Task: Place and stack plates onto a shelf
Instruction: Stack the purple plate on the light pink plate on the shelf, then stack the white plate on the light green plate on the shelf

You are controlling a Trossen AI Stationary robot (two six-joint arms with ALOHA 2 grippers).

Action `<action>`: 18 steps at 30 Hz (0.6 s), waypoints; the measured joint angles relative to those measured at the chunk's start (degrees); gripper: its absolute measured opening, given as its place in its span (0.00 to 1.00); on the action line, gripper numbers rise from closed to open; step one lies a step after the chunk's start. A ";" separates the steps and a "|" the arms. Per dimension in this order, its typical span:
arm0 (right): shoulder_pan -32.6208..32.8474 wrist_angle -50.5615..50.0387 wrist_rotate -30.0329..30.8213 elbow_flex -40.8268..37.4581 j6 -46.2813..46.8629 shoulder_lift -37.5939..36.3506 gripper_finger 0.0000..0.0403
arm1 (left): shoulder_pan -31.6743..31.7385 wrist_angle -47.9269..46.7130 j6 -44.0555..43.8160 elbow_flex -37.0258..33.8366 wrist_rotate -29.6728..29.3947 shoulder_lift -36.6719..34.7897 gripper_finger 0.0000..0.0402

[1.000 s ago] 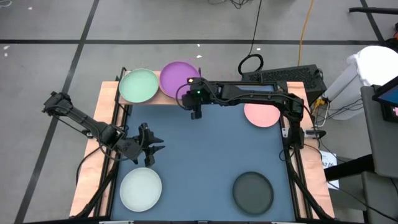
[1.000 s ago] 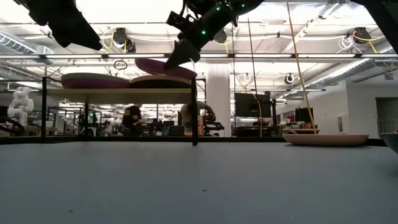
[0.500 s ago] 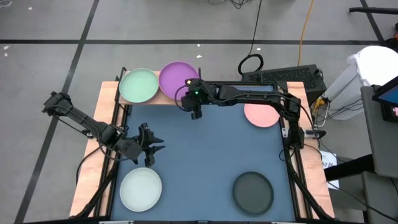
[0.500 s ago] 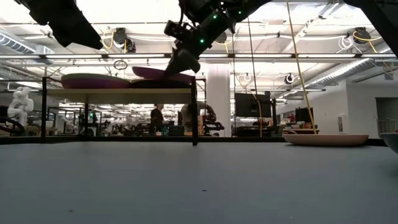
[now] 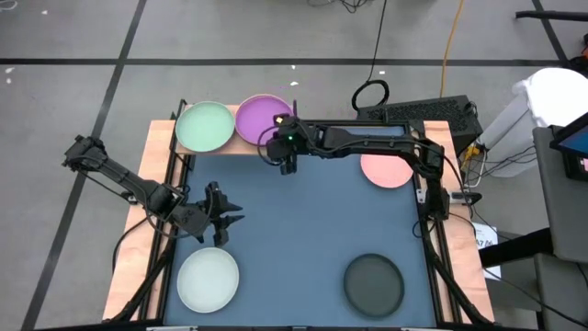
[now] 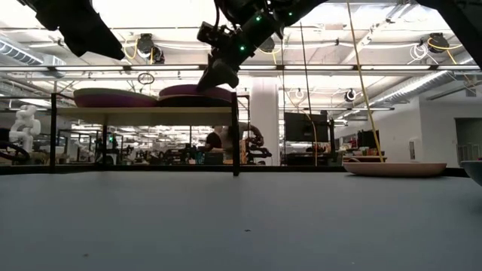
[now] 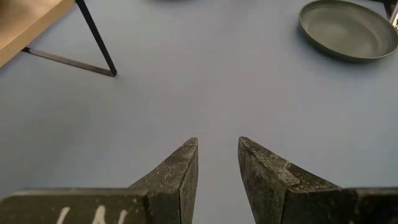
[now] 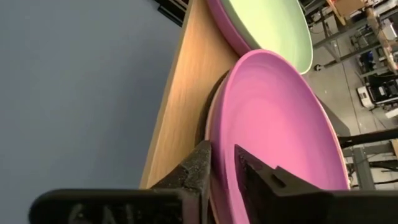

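From above, the blue-grey worktop (image 5: 303, 221) sits on grey floor; the wooden shelf (image 5: 237, 149) along its upper-left edge carries a pale green plate (image 5: 204, 126) and a purple plate (image 5: 259, 114). The right claw (image 5: 287, 166) is at the purple plate's rim, jaws slightly parted around it. The left claw (image 5: 220, 219), mid-left, is open and empty. Level view: the purple plate lies flat on the shelf before a bright hall.
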 joint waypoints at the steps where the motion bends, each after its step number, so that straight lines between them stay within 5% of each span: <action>1: 0.01 0.07 0.04 0.00 0.04 0.00 0.16 | 0.00 -0.02 0.00 0.00 0.00 0.00 0.30; 12: -0.24 -0.40 0.15 -0.07 5.11 -0.68 0.33 | 0.00 -0.02 -0.09 0.00 0.00 -0.02 0.30; 18: 2.60 -3.32 1.84 -0.09 8.30 -5.00 0.34 | 0.00 -0.12 -0.40 0.00 -0.02 -0.01 0.30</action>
